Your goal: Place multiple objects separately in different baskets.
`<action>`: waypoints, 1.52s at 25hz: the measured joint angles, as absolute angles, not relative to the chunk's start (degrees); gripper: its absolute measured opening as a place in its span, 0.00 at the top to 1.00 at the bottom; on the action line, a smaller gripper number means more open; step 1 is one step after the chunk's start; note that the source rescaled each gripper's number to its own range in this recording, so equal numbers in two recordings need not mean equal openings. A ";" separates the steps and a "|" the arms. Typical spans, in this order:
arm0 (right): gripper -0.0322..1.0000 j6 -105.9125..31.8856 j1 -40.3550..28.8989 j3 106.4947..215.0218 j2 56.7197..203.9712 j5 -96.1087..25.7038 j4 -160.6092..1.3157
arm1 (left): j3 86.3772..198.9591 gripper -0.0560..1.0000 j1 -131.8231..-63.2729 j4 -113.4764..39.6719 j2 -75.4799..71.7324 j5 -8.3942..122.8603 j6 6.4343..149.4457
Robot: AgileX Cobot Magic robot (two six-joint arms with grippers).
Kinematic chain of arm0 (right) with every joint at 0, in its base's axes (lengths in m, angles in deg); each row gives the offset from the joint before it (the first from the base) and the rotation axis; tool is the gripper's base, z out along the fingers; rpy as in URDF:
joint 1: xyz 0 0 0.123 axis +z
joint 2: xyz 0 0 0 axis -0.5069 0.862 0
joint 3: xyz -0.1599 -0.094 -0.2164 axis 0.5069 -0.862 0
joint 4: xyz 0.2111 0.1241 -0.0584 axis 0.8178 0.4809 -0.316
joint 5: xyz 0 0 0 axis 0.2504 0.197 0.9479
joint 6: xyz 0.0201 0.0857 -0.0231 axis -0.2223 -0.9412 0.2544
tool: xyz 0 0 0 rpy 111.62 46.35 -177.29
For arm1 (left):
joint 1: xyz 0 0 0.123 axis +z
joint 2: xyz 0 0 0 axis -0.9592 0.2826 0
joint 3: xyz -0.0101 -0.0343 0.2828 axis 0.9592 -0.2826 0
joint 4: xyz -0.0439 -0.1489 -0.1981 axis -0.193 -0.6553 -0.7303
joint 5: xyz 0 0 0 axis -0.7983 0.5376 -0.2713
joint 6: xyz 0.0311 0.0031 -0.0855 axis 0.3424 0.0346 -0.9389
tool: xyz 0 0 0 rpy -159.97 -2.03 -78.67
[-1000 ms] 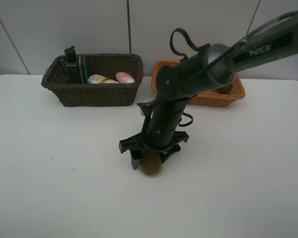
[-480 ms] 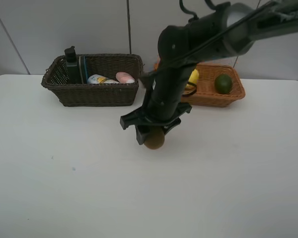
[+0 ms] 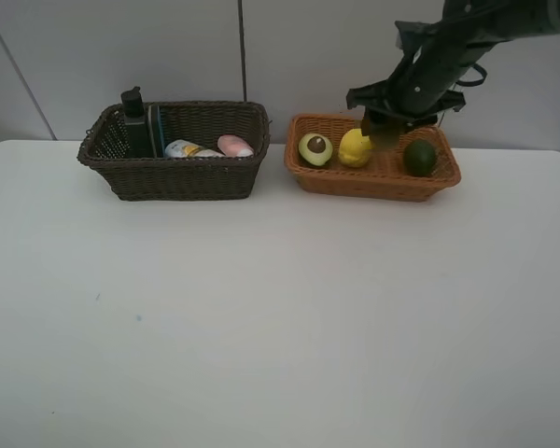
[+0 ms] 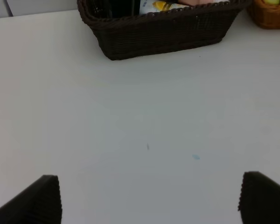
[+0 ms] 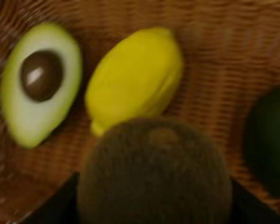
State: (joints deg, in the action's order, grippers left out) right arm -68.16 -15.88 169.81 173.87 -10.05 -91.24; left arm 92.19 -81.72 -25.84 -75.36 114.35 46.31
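You're looking at a white table (image 3: 261,327) — plain and matte under soft, even light. Behind the right pincer you have a pale grey wall (image 3: 121,56) — its panels split by thin dark seams (image 3: 242,51).

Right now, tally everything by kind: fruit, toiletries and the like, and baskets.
Fruit: 4: halved avocado, lemon, green avocado, and the kiwi in the right claw.
Bottles, tube, eraser block: 4, all in the dark basket.
Baskets: 2, dark one and orange basket.
Total: 10.

brown kiwi (image 5: 154,172) held above orange basket (image 3: 373,182)
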 joint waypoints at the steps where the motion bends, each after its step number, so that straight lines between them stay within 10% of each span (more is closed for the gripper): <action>1: 0.58 -68.16 -17.48 169.81 174.63 -11.83 -91.19 | 92.19 0.00 -81.72 -25.84 -75.36 114.35 46.31; 5: 0.55 -68.16 -20.09 169.81 176.65 -17.38 -90.89 | 92.19 0.00 -81.72 -25.84 -75.36 114.35 46.31; 8: 0.15 -68.16 -20.04 169.81 176.98 -20.42 -90.89 | 92.19 0.00 -81.72 -25.84 -75.36 114.35 46.31; 11: 0.03 -68.41 -20.04 169.81 176.98 -21.56 -90.89 | 92.19 0.00 -81.72 -25.84 -75.36 114.35 46.31; 26: 0.00 -69.71 -32.51 168.56 160.71 -2.10 -95.28 | 92.19 0.00 -81.72 -25.84 -75.36 114.35 46.31; 38: 0.00 -70.07 -33.93 133.31 118.00 3.63 -96.15 | 92.19 0.00 -81.72 -25.84 -75.36 114.35 46.31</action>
State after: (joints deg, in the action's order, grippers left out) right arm -70.07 -33.93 133.31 118.00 3.63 -96.15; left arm 92.19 -81.72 -25.84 -75.36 114.35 46.31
